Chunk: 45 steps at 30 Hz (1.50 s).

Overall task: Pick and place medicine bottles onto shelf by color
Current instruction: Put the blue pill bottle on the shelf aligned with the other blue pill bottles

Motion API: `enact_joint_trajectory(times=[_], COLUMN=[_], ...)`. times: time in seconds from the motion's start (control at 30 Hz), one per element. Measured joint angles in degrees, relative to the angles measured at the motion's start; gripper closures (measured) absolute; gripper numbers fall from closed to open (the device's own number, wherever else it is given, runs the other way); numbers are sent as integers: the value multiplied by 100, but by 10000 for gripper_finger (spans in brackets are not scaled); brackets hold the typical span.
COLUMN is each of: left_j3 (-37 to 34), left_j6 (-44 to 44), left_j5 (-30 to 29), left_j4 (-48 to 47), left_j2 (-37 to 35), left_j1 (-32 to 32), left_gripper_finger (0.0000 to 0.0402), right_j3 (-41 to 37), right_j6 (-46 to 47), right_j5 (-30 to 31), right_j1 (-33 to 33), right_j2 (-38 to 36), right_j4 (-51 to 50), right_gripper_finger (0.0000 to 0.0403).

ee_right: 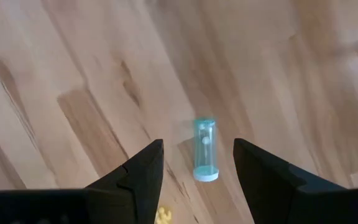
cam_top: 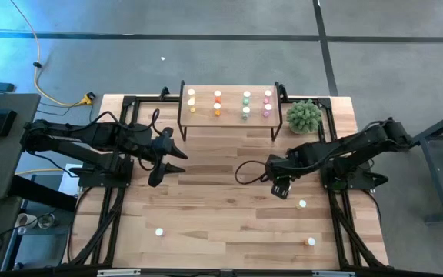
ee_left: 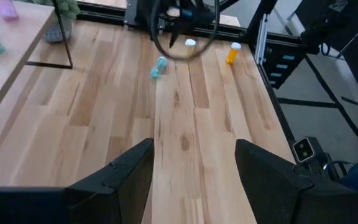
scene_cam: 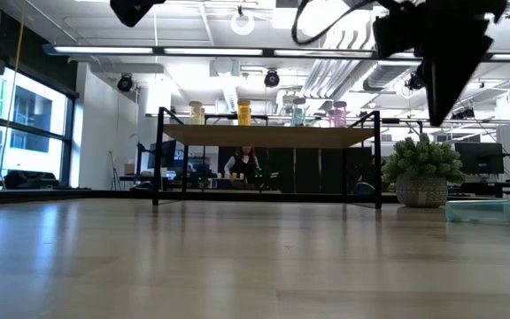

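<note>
Grippers empty, green bottle lying under right one

Right gripper hangs above the tabletop w/ fingers half open, nothing between them. Directly below, in the gap btwn the fingers as the right wrist view has it, a green bottle lies on its side on the wood, white cap at one end, not touched. High view puts this gripper right of centre, in front of the shelf, w/ that bottle hidden beneath it. Low view shows the same bottle flat on the table near the plant ball.

Left gripper also half open and empty, held over bare wood on the left-centre of the table, well apart from the right one.

Other loose bottles: an orange one near the front-right edge, upright in the left wrist view; a pale-capped one front-left, colour cannot tell.

Shelf stands at the back centre, plant ball just to its right. On it, bottles in four columns by colour: yellow, orange, green, pink, all upright.
</note>
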Motion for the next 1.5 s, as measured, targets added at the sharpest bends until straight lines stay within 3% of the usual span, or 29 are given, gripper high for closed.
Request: enact_joint_trajectory(times=[0.63,1.0,1.23,1.5], left_j3=[-2,-2,-2,-2], left_j6=[-18,-15,-15,-18], left_j5=[-260,-260,-374,-637], left_j4=[-7,-5,-5,-5], left_j2=[32,32,32,32], left_j1=[0,0,0,0], left_gripper_finger=[188,188,188,188], right_j3=[-2,-213,-720,-757], right_j6=[-688,-952,-840,-854], right_j5=[-862,-1400,-1418,-1407], right_j1=[-266,-672,-674,-700], right_j2=[1542,1854,1854,1854], right_j4=[-46,81,245,733], right_gripper_finger=[219,219,219,234])
